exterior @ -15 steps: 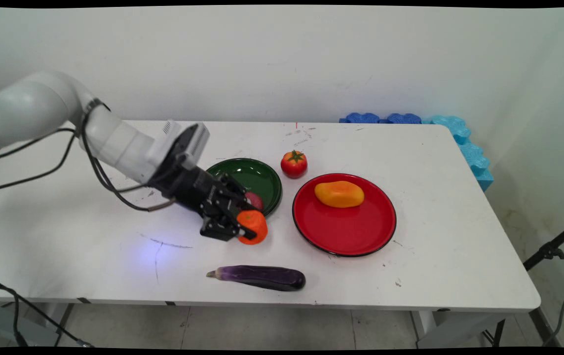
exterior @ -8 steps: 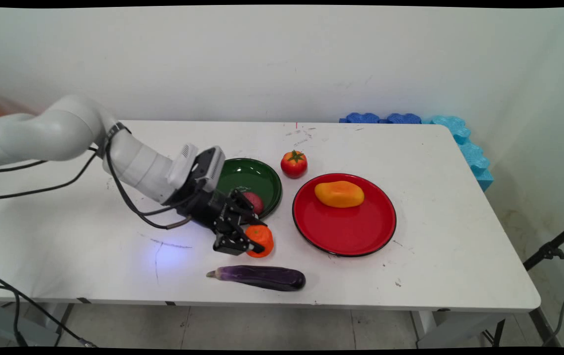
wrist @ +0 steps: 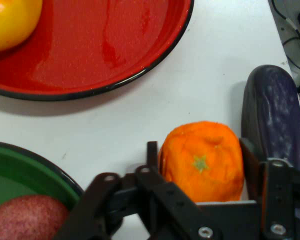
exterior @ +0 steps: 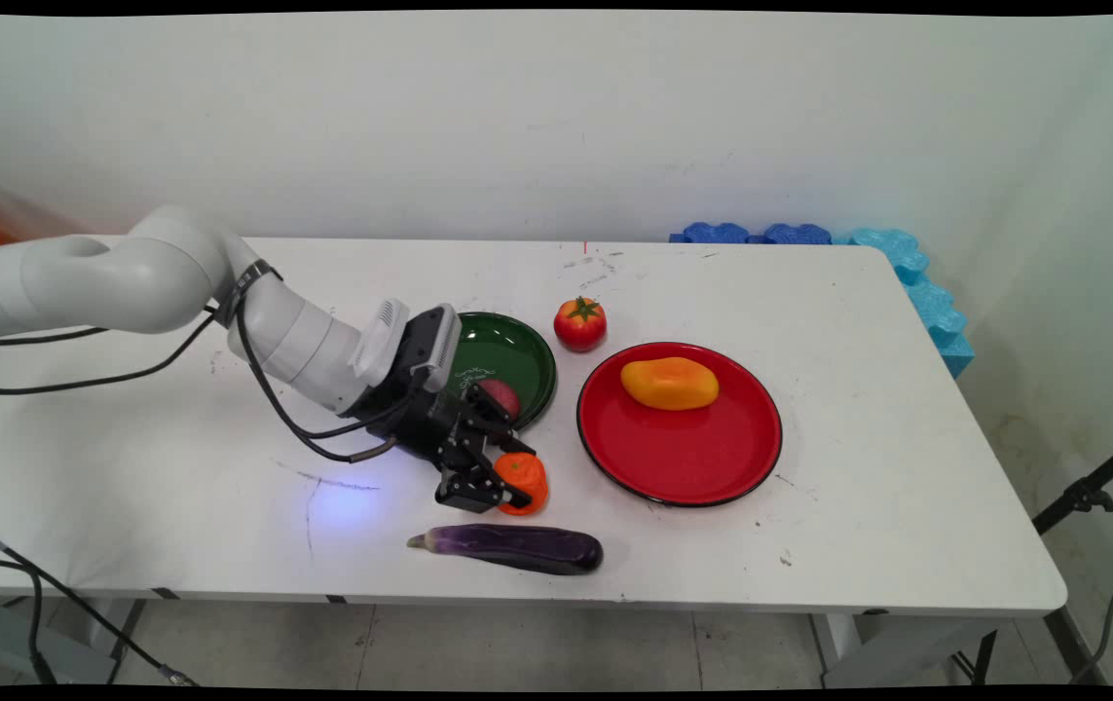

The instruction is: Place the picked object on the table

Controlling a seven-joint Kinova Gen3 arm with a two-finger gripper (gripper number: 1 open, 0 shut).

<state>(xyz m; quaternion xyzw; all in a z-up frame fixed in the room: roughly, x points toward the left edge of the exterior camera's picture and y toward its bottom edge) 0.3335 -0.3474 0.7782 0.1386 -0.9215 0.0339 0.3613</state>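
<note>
The black gripper [exterior: 507, 479] [wrist: 200, 167] is low over the white table [exterior: 858, 467], its two fingers [wrist: 152, 157] closed on an orange [exterior: 523, 481] [wrist: 202, 160], one pressed to each side. The orange sits at or just above the tabletop; contact with the table cannot be told.

Just beside one finger lies a purple eggplant [exterior: 507, 547] [wrist: 271, 115], lengthwise on the table, near the orange but apart from it. On the other finger's side is a green plate [exterior: 517, 355] [wrist: 20, 162] holding a reddish round fruit [exterior: 501, 396] [wrist: 27, 217]. Ahead of the fingertips, past a strip of bare table, sits a red plate [exterior: 692, 458] [wrist: 115, 45] with a yellow-orange fruit [exterior: 669, 383] [wrist: 10, 20] on it. A tomato [exterior: 580, 323] stands farther off, between the two plates.
</note>
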